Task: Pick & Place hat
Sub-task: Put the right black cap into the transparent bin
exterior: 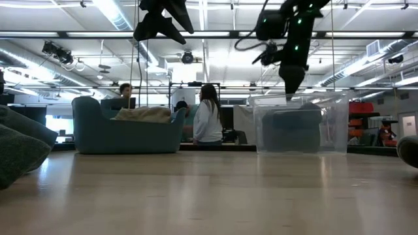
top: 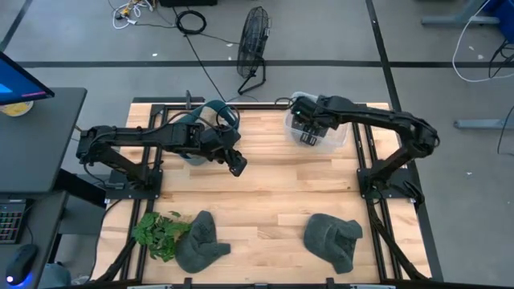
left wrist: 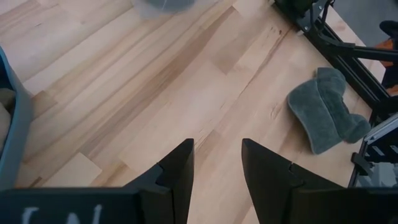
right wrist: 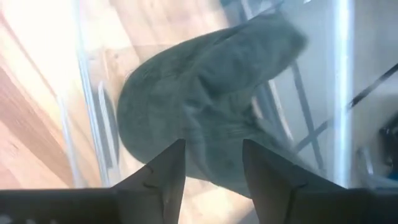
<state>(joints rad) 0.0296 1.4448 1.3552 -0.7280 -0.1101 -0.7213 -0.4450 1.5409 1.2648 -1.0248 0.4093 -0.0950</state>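
Right end effector [top: 307,135] above the clear bin [top: 337,138] at the desk's [top: 273,193] far right, fingers apart, over a grey hat [right wrist: 205,99] lying inside. Left end effector [top: 237,166] mid-desk, fingers apart and empty. Two more grey hats [top: 332,239] [top: 201,241] on the near edge.

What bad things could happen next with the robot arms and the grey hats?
1. The right gripper hangs open right above the grey fabric hat in the clear plastic bin; lowering carelessly, its fingers might bump the bin's wall.
2. The grey hat near the table's front lies against the green leafy plant, so a grab may snag leaves.
3. The open left gripper has nothing yet and could pinch the other grey hat poorly.
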